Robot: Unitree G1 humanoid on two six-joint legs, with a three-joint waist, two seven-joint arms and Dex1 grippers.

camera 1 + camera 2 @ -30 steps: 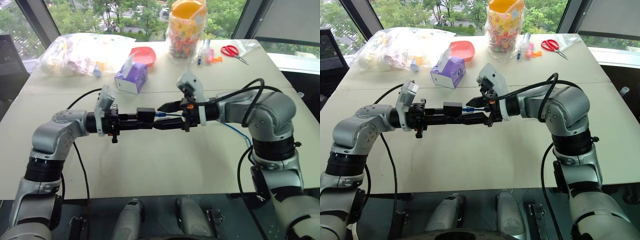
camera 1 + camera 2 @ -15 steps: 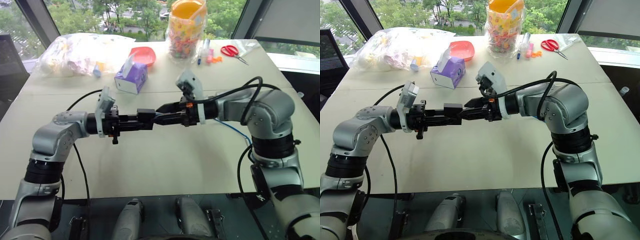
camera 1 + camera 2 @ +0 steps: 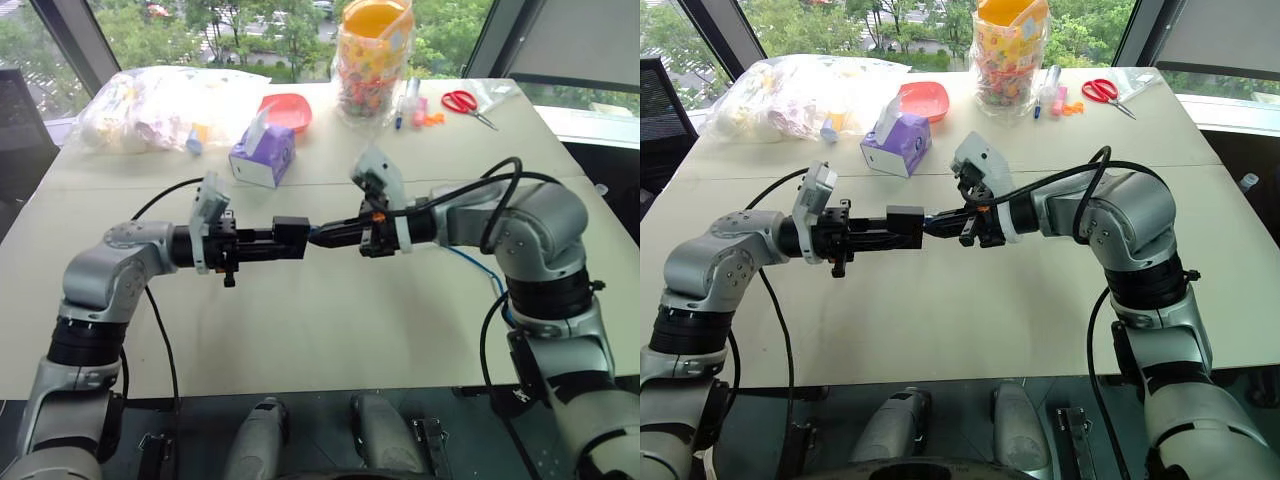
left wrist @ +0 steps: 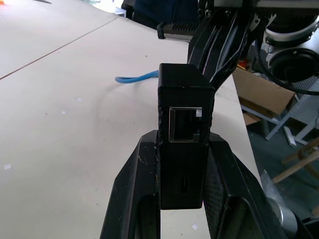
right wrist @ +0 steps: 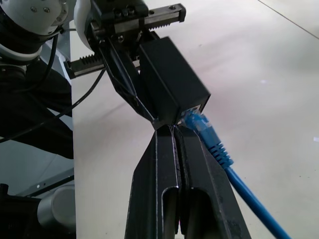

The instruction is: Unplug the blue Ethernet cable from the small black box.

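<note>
Above the pale counter (image 3: pixel 300 330), the job is not yet done. The left gripper (image 3: pixel 280 241) holds the small black box (image 3: pixel 293 236) in the air over the middle of the counter, its fingers clamped on the box's two sides. The blue Ethernet cable (image 5: pixel 214 144) is still seated in the box's far end. The right gripper (image 5: pixel 172 130) has its fingers pressed flat together with nothing between them, and the plug (image 5: pixel 197 119) lies just beside them, so the grasp looks to have missed. What seems left is to part those fingers, take the plug and draw it out of the socket.

Counted from big to small:
- one counter
- one bulging clear plastic bag (image 3: pixel 165 105)
- two robot grippers
- one jar with an orange lid (image 3: pixel 375 60)
- one purple tissue box (image 3: pixel 263 153)
- one red bowl (image 3: pixel 286 110)
- one pair of red-handled scissors (image 3: pixel 465 103)
- one black box
- one blue cable, trailing off past the right arm toward the counter's edge
</note>
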